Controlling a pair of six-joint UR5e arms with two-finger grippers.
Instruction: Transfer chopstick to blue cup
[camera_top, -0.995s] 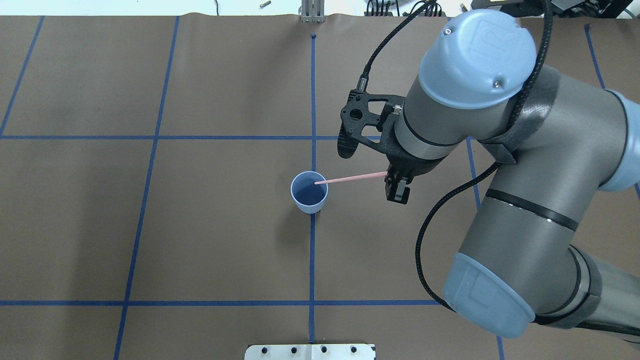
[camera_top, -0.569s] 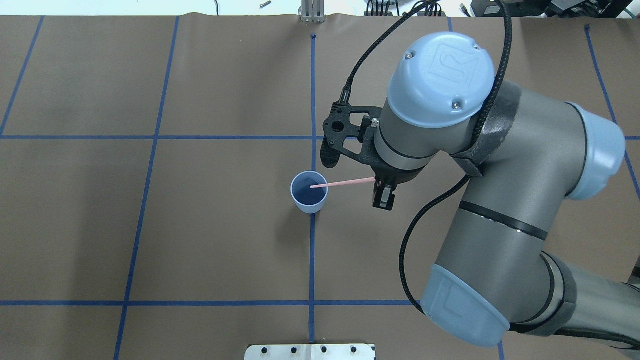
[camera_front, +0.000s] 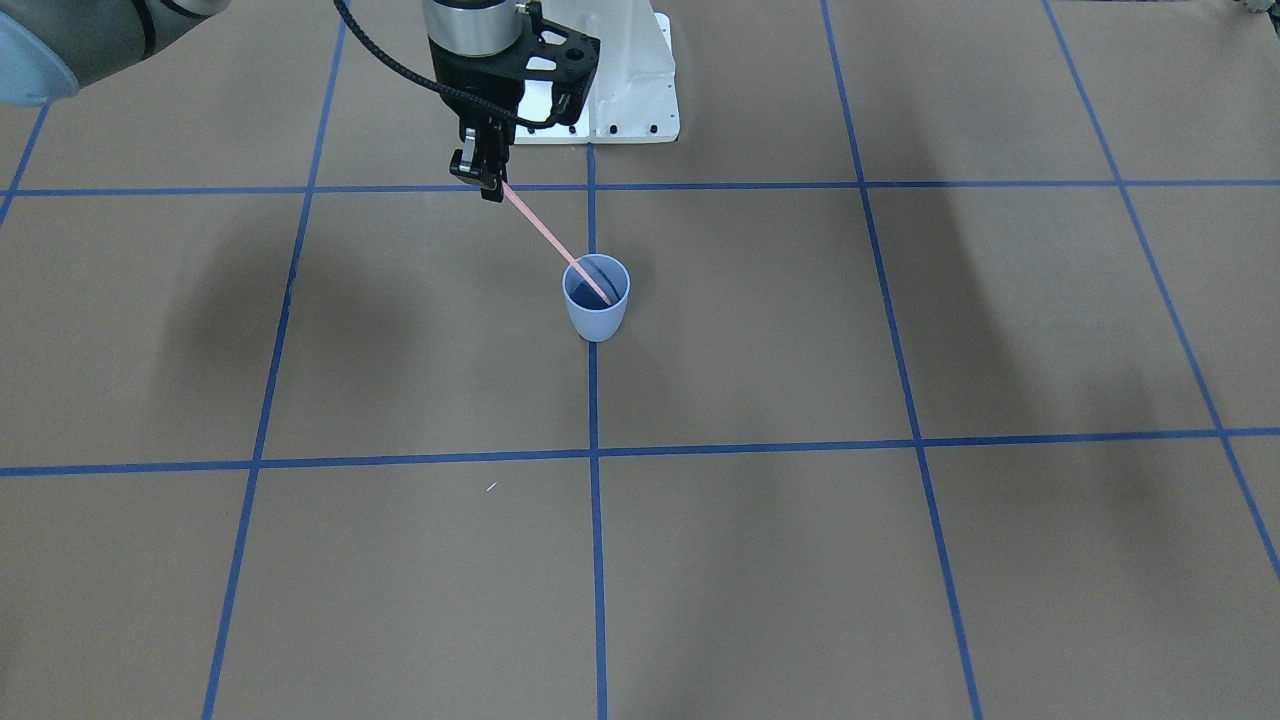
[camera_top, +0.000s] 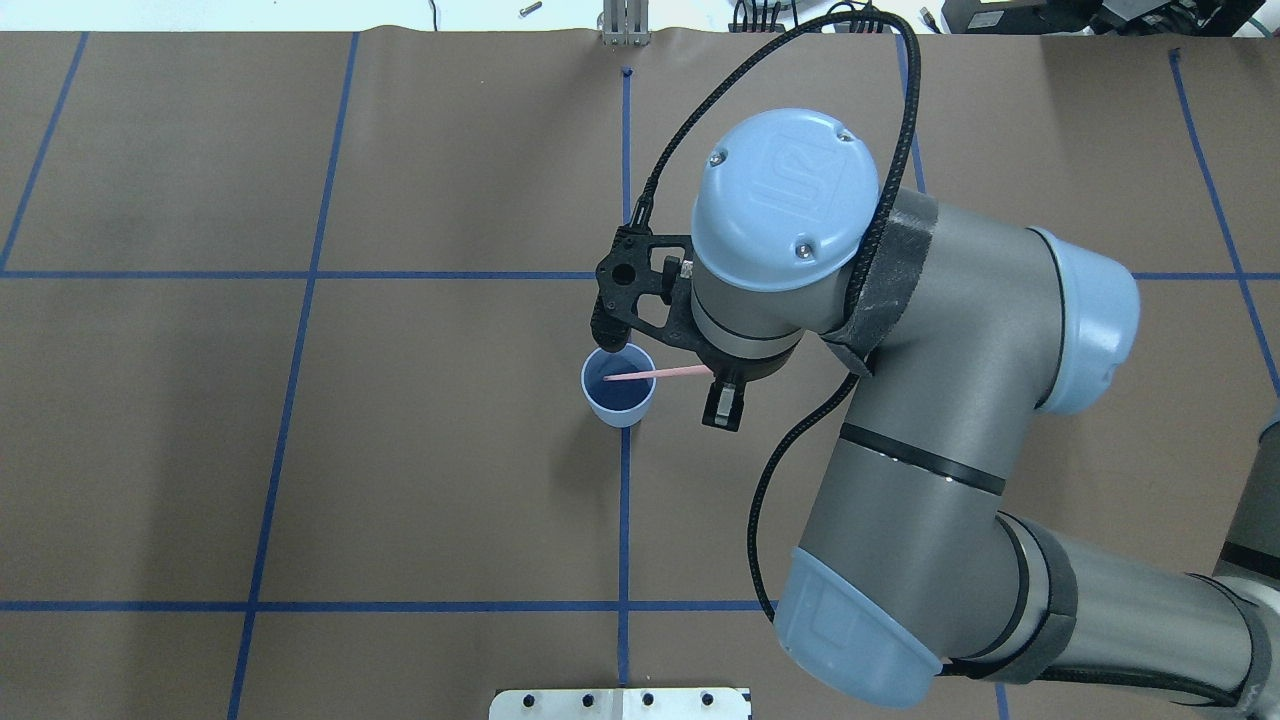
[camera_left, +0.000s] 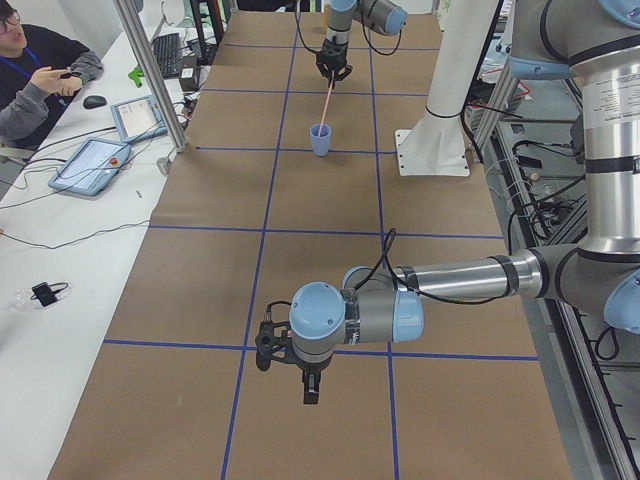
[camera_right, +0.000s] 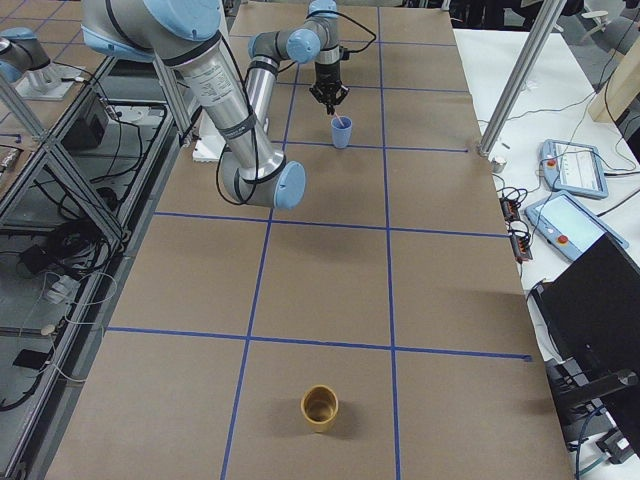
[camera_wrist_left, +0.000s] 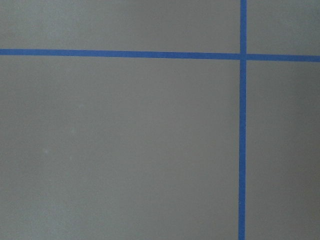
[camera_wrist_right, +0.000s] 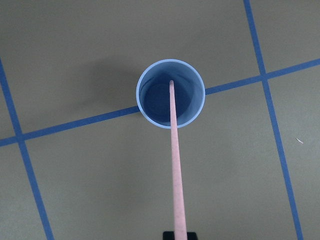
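Still clamping the thin pale pink chopstick (camera_top: 660, 374) in the right gripper (camera_top: 716, 380), closing on the light blue plastic cup (camera_top: 621, 421), sinking its tip inside; nearing release.

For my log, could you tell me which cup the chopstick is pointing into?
The blue cup; the chopstick held by the right gripper slants into it. The tan cup stands apart.

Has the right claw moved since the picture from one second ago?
Yes. In the overhead view, the right claw has come left, closer to the blue cup, which stayed put.
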